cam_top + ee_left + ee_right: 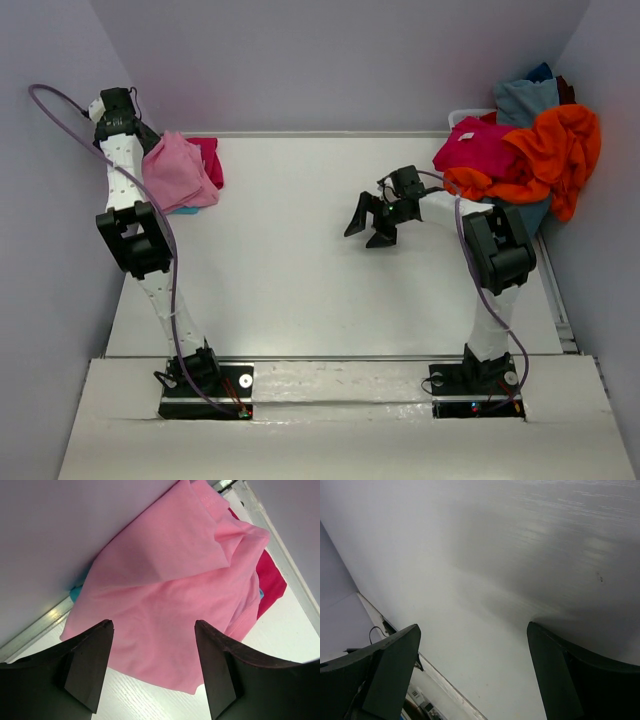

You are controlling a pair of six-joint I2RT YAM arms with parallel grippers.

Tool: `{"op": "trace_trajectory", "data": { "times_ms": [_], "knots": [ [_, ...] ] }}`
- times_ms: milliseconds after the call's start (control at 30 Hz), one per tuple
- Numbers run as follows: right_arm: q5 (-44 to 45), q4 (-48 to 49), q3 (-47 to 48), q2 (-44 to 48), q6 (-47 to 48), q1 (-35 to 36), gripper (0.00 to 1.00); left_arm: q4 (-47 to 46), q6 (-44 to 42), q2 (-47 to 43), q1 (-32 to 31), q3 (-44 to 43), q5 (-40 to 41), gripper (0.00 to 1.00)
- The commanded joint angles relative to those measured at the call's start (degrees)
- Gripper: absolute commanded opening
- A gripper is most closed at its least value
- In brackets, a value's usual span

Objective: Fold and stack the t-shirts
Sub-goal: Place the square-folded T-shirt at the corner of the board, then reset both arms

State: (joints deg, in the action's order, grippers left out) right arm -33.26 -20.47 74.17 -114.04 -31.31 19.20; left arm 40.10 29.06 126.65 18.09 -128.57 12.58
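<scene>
At the far-left corner of the bench (300, 290), the light pink shirt (178, 172) lies loosely folded on top of a small stack. A magenta shirt (210, 160) sticks out from under its right side & a sliver of turquoise shirt (186, 210) shows at its near edge. The L arm (125, 175) reaches up along the left wall (50, 250) to that corner. In the L wrist view the L jaws are spread wide w/ nothing pinched. Both dark fingers (90, 667) frame the light pink shirt (170, 595), which fills most of the view, creased & bunched toward its upper right. The magenta shirt (272, 582) peeks out at right there & the turquoise shirt (76, 593) at left, against the wall

The R arm (495, 250) bends in from the right side. The R jaws are spread too, holding nothing, hanging over the bench approx mid-way across, well apart from both lots of cloth. The R wrist view shows two dark fingers (395, 672) wide apart w/ only white bench (495, 555) between them

In the far-right corner sits a loose heap: a second magenta shirt (478, 148) at front left, an orange shirt (560, 150) draped over the right side & a grey-blue shirt (525, 100) behind. A white rim (468, 114) pokes out beneath the heap; can't tell what it belongs to. The orange shirt hangs just beside the R arm
</scene>
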Motion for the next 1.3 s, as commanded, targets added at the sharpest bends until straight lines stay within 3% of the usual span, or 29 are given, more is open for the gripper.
{"op": "trace_trajectory", "data": {
  "times_ms": [0, 267, 467, 833, 1033, 1267],
  "knots": [
    [5.7, -1.7, -3.0, -3.7, 2.5, 0.8, 0.94, -1.2, 0.2, -6.7, -0.8, 1.0, 4.4, 0.77],
    [9.8, -1.6, -2.9, 1.8, 2.2, 0.8, 0.94, -2.5, -2.0, -14.8, -8.8, 5.7, 6.9, 0.78],
    [15.1, -1.7, -2.6, 9.7, 1.3, 0.8, 0.94, -4.8, -3.1, -19.6, -19.6, 12.5, 1.1, 0.78],
    [25.9, 0.8, -11.8, 30.1, -0.7, 0.8, 0.99, -13.9, -3.7, -32.3, -30.9, 34.4, -17.4, 0.78],
    [26.5, 7.2, -19.6, 43.9, -2.4, 0.8, 1.0, -17.7, -3.3, -41.3, -35.7, 45.7, -17.2, 0.79],
    [29.6, 8.8, -25.7, 53.2, -0.9, 0.8, 1.0, -26.7, -4.2, -50.3, -39.0, 61.0, -15.8, 0.79]
  ]
}}
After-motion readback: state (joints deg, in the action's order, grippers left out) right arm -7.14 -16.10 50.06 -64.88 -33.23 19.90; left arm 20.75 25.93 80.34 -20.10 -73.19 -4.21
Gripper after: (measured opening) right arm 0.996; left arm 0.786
